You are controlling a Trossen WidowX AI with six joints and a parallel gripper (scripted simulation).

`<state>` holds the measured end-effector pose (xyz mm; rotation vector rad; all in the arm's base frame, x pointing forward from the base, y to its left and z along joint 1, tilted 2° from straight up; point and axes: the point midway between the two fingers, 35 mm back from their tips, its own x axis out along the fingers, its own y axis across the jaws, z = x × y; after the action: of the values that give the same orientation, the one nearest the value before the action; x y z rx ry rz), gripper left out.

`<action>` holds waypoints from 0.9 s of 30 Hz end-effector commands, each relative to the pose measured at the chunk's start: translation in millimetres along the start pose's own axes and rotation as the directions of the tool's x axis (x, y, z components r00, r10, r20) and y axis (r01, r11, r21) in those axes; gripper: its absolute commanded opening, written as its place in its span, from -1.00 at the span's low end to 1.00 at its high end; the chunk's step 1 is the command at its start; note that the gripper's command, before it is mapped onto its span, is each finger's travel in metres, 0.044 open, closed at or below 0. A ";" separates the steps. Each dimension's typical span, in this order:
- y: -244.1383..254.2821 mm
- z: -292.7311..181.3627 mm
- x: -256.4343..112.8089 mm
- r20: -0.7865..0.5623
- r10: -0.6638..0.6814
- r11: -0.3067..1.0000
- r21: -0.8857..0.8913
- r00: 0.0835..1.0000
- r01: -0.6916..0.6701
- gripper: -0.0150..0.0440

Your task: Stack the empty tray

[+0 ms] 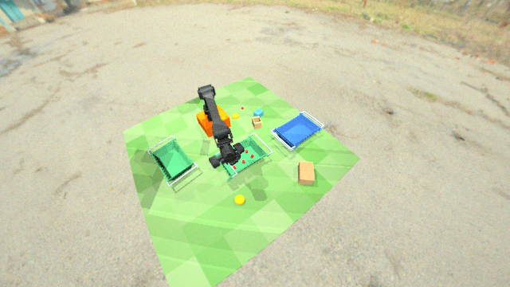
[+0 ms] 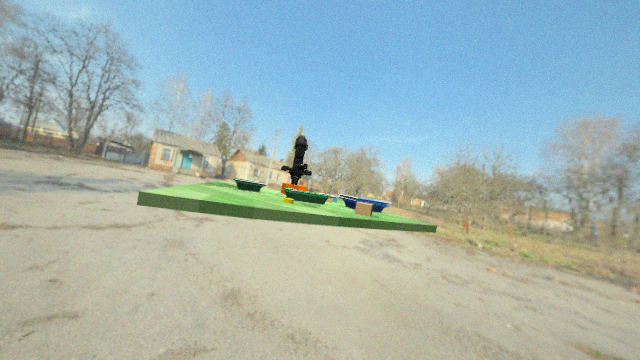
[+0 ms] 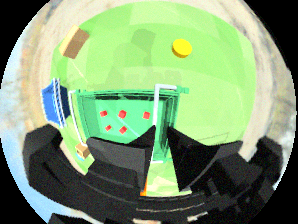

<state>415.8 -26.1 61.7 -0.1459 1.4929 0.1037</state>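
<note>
The loaded green tray [image 1: 260, 149] [image 2: 310, 198] [image 3: 87, 116] stands mid-mat with several small red blocks [image 1: 252, 155] [image 3: 122, 114] inside. One wire bar [image 1: 235, 172] [image 3: 156, 102] lies inward over its top near one end. The other bar [image 1: 263, 143] [image 3: 76, 118] is swung out past the opposite end. My gripper [image 1: 229, 156] [image 2: 296, 179] [image 3: 161, 128] is slightly open and empty, pointing down over the inward bar's end; whether a finger touches that bar is unclear. The empty green tray [image 1: 172, 159] [image 2: 249, 185] lies apart at the left in the top view.
A blue tray [image 1: 298, 131] [image 3: 52, 104] with wire bars stands on the right. A brown block [image 1: 306, 173] [image 2: 364, 208] [image 3: 75, 43] and a yellow disc [image 1: 239, 199] [image 3: 182, 48] lie in front. A small open box [image 1: 256, 122] and a light-blue block [image 1: 258, 112] are behind.
</note>
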 end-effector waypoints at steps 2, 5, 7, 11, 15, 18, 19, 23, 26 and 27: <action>0.3 -1.0 4.0 -0.008 0.002 1.000 0.000 1.000 -0.002 -0.21; 0.3 -1.0 4.0 -0.008 0.002 1.000 0.000 1.000 -0.002 -0.21; 0.3 -1.0 4.0 -0.008 0.002 1.000 0.000 1.000 -0.002 -0.21; 0.3 -1.0 4.0 -0.008 0.002 1.000 0.000 1.000 -0.002 -0.21; 0.3 -1.0 4.0 -0.008 0.002 1.000 0.000 1.000 -0.002 -0.21; 0.3 -1.0 4.0 -0.008 0.002 1.000 0.000 1.000 -0.002 -0.21; 0.3 -1.0 4.0 -0.008 0.002 1.000 0.000 1.000 -0.002 -0.21; 0.3 -1.0 4.0 -0.008 0.002 1.000 0.000 1.000 -0.002 -0.21; 0.2 -0.4 1.9 -0.007 0.002 1.000 0.000 1.000 -0.002 -0.21; 0.0 0.6 -2.4 -0.006 0.001 1.000 0.000 1.000 -0.001 -0.21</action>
<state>415.0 -26.1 58.1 -0.1452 1.5020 0.1049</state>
